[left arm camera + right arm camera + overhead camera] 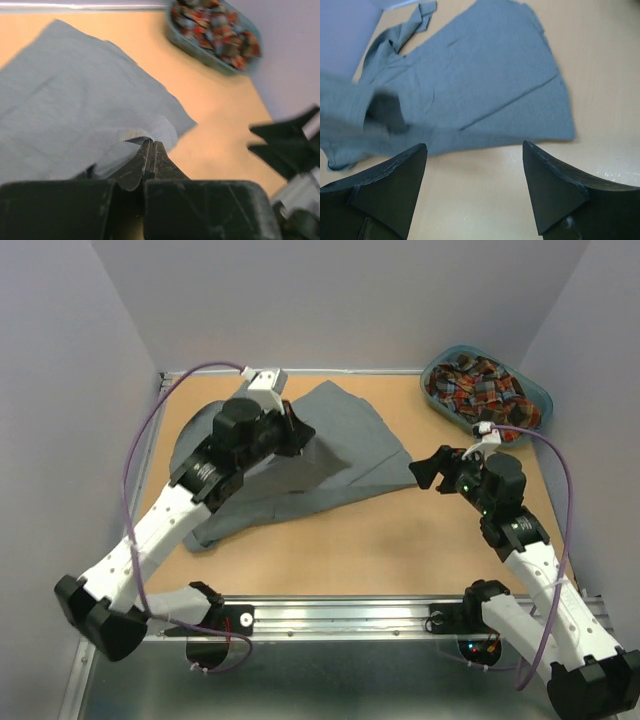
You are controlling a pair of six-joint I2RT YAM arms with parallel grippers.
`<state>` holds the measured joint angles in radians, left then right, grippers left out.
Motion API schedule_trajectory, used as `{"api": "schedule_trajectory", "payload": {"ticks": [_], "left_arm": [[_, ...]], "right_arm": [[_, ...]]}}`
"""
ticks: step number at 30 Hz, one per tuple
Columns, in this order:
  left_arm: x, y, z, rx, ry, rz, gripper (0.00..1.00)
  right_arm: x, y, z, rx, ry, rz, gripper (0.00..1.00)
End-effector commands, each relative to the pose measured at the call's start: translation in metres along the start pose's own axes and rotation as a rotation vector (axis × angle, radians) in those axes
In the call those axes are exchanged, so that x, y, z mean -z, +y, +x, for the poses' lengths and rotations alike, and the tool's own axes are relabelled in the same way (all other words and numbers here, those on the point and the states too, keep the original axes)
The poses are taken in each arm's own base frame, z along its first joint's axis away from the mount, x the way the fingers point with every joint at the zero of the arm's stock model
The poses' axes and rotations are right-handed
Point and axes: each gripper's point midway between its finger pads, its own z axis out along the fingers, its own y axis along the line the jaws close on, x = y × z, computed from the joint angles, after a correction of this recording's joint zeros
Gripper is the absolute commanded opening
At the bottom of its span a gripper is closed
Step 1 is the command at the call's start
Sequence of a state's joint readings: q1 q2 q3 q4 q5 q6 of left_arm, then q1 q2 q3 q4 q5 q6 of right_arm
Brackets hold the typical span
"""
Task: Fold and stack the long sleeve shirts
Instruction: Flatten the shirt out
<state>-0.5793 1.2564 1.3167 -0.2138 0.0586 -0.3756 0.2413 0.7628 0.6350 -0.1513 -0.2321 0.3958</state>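
You've two shirts: one grey shirt centre-left, pinched in your left gripper; one plaid shirt in the upper-right basket. Your right gripper is spread wide, empty.

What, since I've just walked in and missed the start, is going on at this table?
The left gripper is shut on an edge of the grey shirt, which lies partly spread on the table. The right gripper is open and empty, just off the shirt's right edge. The plaid shirt sits bunched in the teal basket at the far right corner, not yet folded.
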Motion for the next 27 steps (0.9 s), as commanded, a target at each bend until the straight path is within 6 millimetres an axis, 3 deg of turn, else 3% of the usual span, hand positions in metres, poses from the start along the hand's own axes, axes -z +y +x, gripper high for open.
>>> {"api": "schedule_trajectory", "payload": {"ticks": [1, 5, 6, 7, 10, 11, 12, 14, 15, 18, 20, 22, 24, 25, 27], "left_arm": [[0.049, -0.029, 0.082, 0.083, 0.216, 0.128, 0.00], [0.106, -0.075, 0.139, 0.170, 0.371, 0.358, 0.00], [0.114, -0.078, 0.159, 0.184, 0.418, 0.383, 0.00], [0.138, -0.100, 0.161, 0.206, 0.421, 0.485, 0.00], [0.170, -0.115, 0.191, 0.202, 0.490, 0.612, 0.00], [0.173, -0.115, 0.198, 0.195, 0.505, 0.619, 0.05], [0.174, -0.110, 0.210, 0.188, 0.531, 0.606, 0.21], [0.173, -0.101, 0.222, 0.170, 0.561, 0.571, 0.33], [0.171, -0.098, 0.225, 0.146, 0.562, 0.559, 0.52], [0.172, -0.094, 0.228, 0.099, 0.574, 0.558, 0.90], [0.170, -0.090, 0.228, 0.060, 0.560, 0.548, 0.93], [0.166, -0.088, 0.215, 0.047, 0.503, 0.515, 0.94], [0.146, -0.063, 0.196, 0.062, 0.385, 0.325, 0.93], [0.132, -0.036, 0.179, 0.065, 0.288, 0.150, 0.94], [0.119, -0.009, 0.161, 0.103, 0.214, -0.030, 0.94]], "right_arm": [[0.014, 0.011, -0.068, 0.037, -0.193, 0.042, 0.82], [0.016, 0.015, -0.080, 0.057, -0.216, 0.041, 0.82], [0.016, 0.015, -0.081, 0.062, -0.218, 0.038, 0.82], [0.015, 0.017, -0.082, 0.066, -0.216, 0.035, 0.82], [0.009, 0.016, -0.079, 0.074, -0.193, 0.029, 0.82], [0.008, 0.017, -0.079, 0.077, -0.184, 0.021, 0.82], [0.004, 0.020, -0.075, 0.077, -0.162, 0.001, 0.82], [-0.006, 0.019, -0.066, 0.078, -0.115, -0.009, 0.82], [-0.009, 0.021, -0.063, 0.085, -0.095, -0.028, 0.82], [-0.023, 0.015, -0.049, 0.077, -0.031, -0.027, 0.82], [-0.036, 0.007, -0.036, 0.075, 0.023, -0.015, 0.82], [-0.044, 0.005, -0.027, 0.065, 0.065, -0.023, 0.82], [-0.058, -0.001, -0.011, 0.048, 0.131, -0.025, 0.82], [-0.062, -0.002, -0.007, 0.049, 0.150, -0.025, 0.82], [-0.077, -0.010, 0.005, 0.049, 0.202, -0.010, 0.81]]}}
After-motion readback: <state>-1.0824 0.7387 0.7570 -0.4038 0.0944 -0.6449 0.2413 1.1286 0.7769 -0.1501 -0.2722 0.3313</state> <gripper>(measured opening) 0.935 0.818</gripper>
